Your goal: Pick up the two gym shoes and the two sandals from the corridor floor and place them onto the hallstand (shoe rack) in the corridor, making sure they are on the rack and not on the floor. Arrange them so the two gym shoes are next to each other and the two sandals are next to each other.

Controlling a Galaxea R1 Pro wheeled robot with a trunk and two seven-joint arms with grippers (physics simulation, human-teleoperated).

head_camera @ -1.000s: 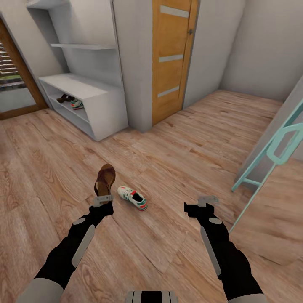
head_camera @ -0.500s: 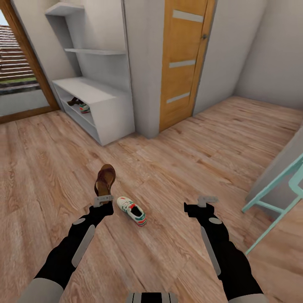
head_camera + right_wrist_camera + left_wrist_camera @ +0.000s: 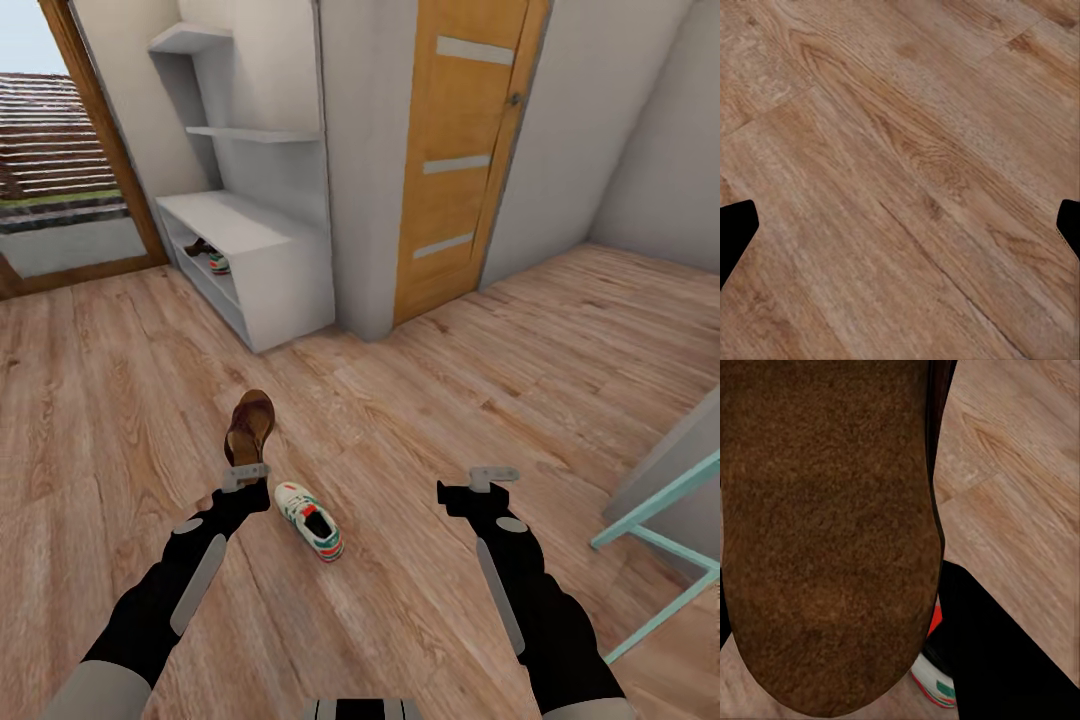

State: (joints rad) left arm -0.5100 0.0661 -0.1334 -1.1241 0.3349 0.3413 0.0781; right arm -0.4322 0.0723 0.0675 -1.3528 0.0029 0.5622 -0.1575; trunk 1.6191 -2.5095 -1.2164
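The left pincer is closed on a brown sandal, gripping it at the heel end so the toe points away from the robot; in the left wrist view the sandal's flat, rough-looking footbed sits right up against the camera. It is probably light and fairly flexible, so a hold at one end may let the far end droop (a grip nearer the middle of the sole would likely steady it). The right pincer hangs open over bare corridor floor with nothing between its fingers. One gym shoe lies on the floor just beside the left pincer, sole down, opening up. It looks stiffer and bulkier than the sandal, with a padded collar; the sides at mid-length, or the heel rim, seem the surest places to pinch. The hallstand stands well apart against the wall, and on its lower tier, near the far end, another sandal and gym shoe lie side by side.
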